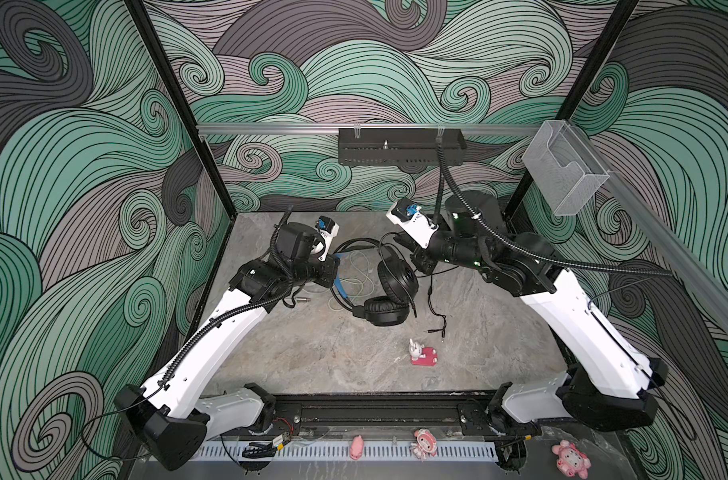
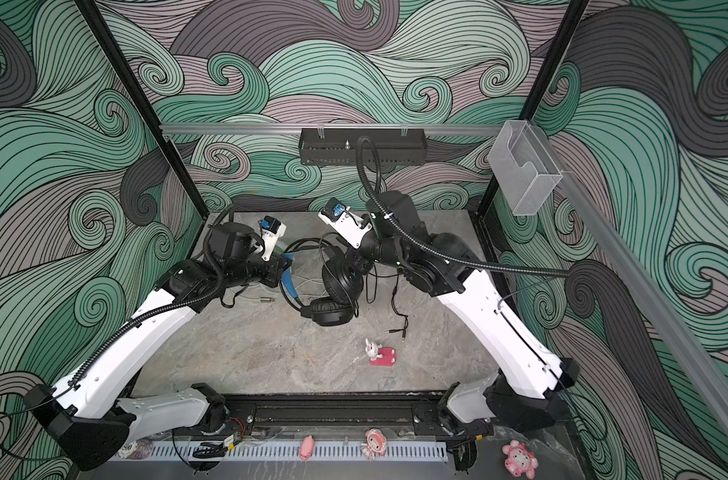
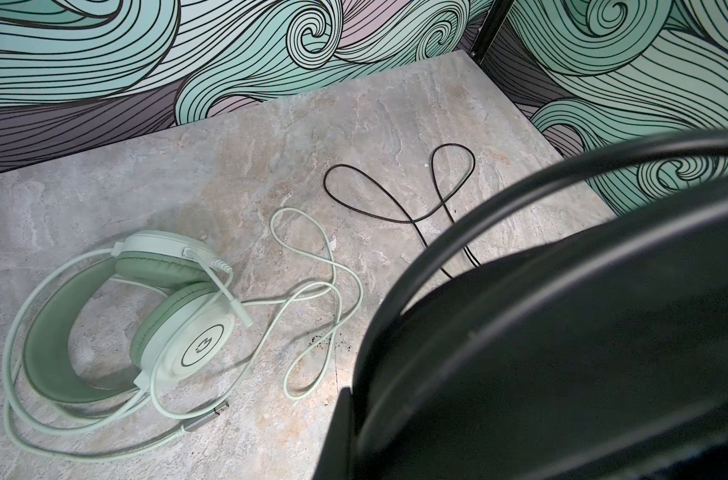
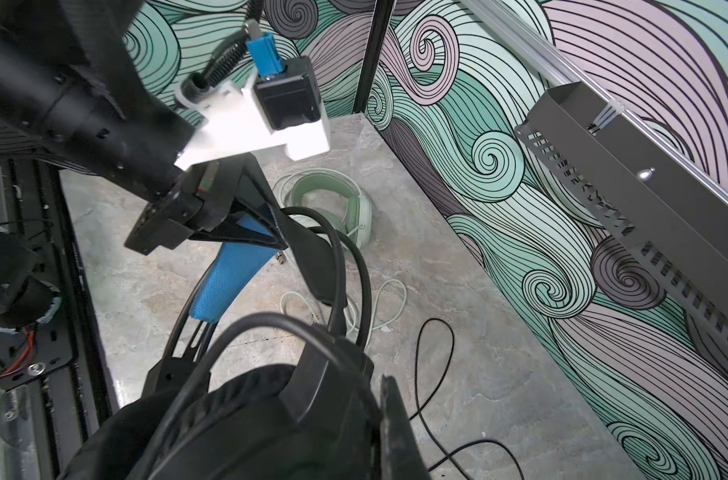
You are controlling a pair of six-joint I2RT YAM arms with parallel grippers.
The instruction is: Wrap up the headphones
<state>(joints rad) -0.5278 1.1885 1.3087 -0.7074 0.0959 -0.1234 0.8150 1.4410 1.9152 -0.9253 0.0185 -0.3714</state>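
Black headphones (image 1: 397, 286): seen near the middle of the worktop, a little toward 12 o'clock in both top views. Both ear cups are held clear of the stone and one is tipped up.
Left hand (image 4: 266, 226): closed tight on the headband, right where the blue pad is.
Right hand (image 1: 406, 249): closed and pressed close to the tipped-up ear cup, at its 1 o'clock. What is pinched cannot be told.
Black cable (image 1: 431, 296): trailed loose toward 4 o'clock of the headset, with its plugs flat on the stone.
Mint-green headphones (image 3: 146, 320): laid flat at about 11 o'clock, mostly hidden under the left arm from above. The pale cable (image 3: 320, 286) is spread in loose loops beside them.
Step in hand: the black headset is likely held steady so its cable can be wound.
How to do it well: the headband should be held firm, and the cable picked up close to the cup. It should be wound in even turns and never tugged. The pale cable should be kept out of the loops.
Worktop (image 1: 312, 357): grey stone look, flat and smooth. A pink toy (image 1: 422, 354) is seen at 5 o'clock.
Room: the walls are covered in green and grey waves. A clear box (image 1: 566, 174) is hung at 2 o'clock and a black tray (image 1: 399, 147) at 12 o'clock.
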